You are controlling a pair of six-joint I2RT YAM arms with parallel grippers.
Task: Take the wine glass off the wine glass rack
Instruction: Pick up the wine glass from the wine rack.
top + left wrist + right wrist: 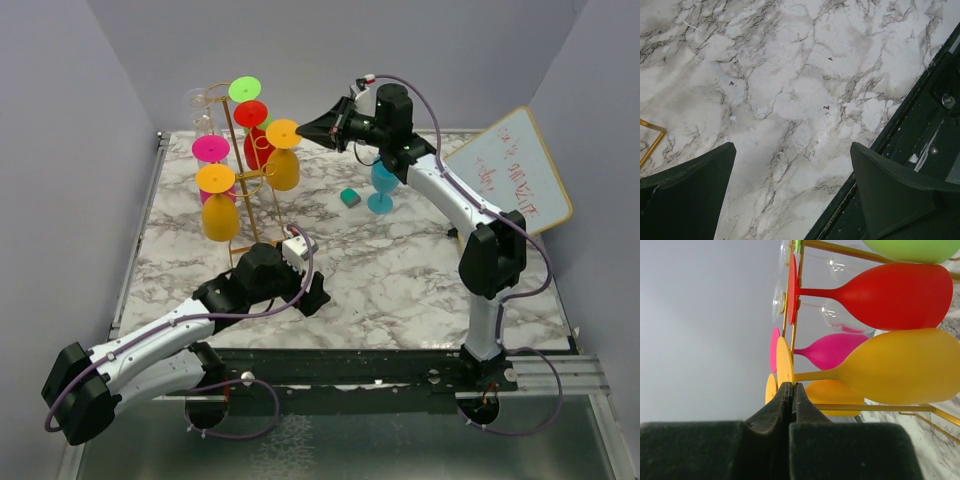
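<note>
Only up close — right hand (791,386) together by orange glass (900,367), left hand (792,147) apart over marble (790,75).

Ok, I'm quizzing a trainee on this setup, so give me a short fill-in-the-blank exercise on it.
The right tool, by the wine glass rack, is ___.
The left tool, above the marble table, is ___.
The one wine glass standing on the table is ___ in colour.
Missing: shut; open; blue.
</note>
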